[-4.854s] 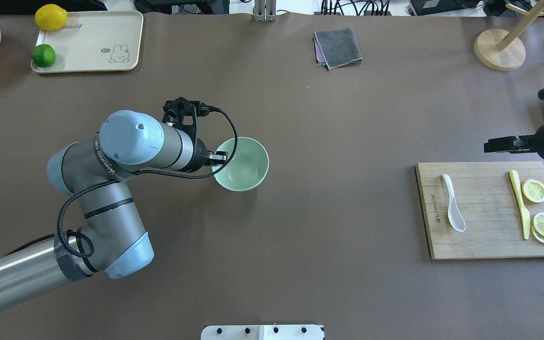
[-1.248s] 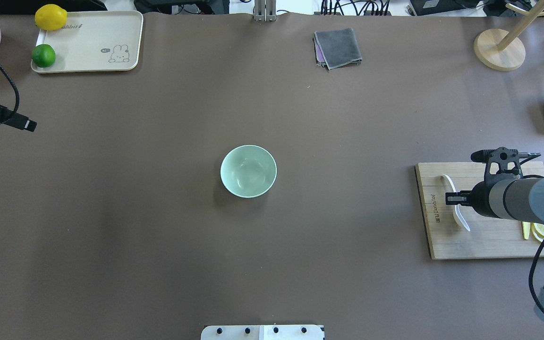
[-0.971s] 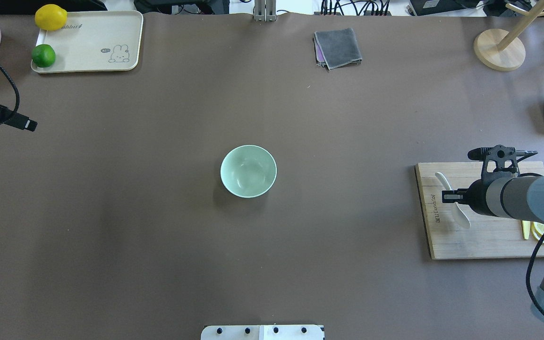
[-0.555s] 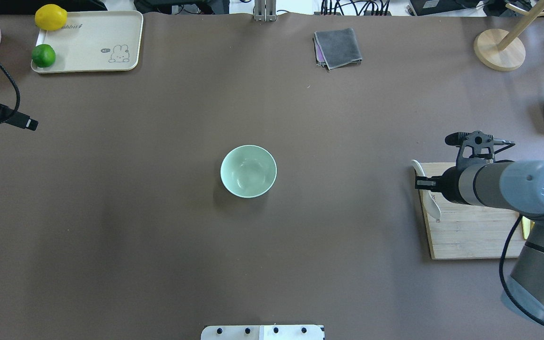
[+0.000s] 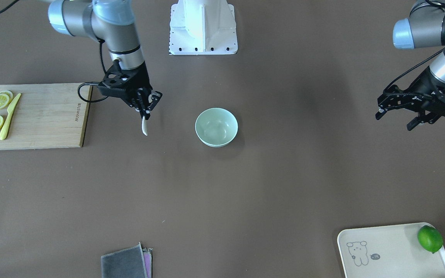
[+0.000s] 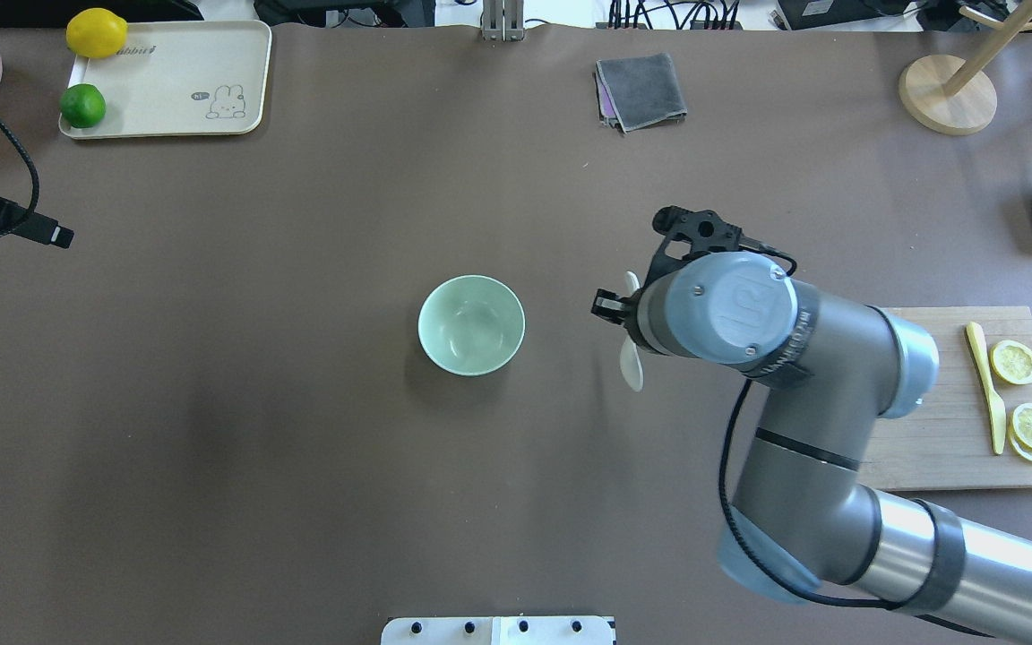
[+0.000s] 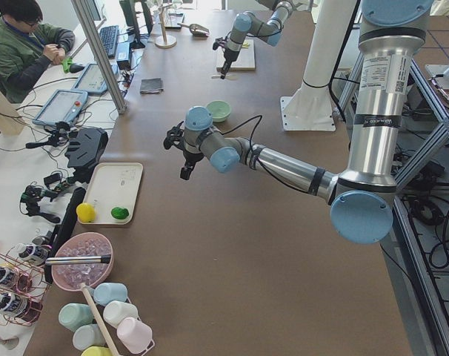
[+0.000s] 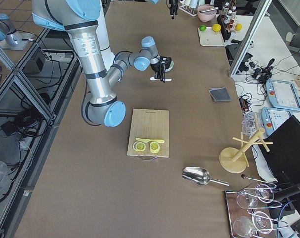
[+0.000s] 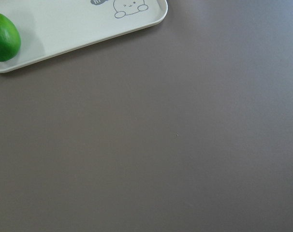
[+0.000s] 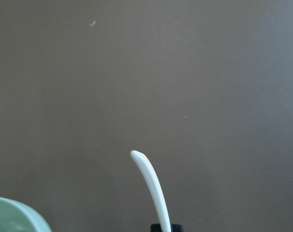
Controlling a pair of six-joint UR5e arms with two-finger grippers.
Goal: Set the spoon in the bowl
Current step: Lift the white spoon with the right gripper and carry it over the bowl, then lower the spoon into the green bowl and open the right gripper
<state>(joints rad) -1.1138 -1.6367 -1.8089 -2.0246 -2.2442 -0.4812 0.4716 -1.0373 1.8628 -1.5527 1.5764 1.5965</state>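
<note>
Since lifting off the cutting board (image 5: 33, 116), the right claw (image 5: 144, 114), clamped on the spoon (image 5: 144, 129), has nearly reached the bowl (image 5: 216, 127).

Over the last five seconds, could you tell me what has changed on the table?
The left gripper let go of the bowl and drew back to its own side. The right gripper took the spoon off the cutting board and carried it toward the bowl, and is still on its way. Knife, lemon slices, tray and cloth stayed put.
</note>
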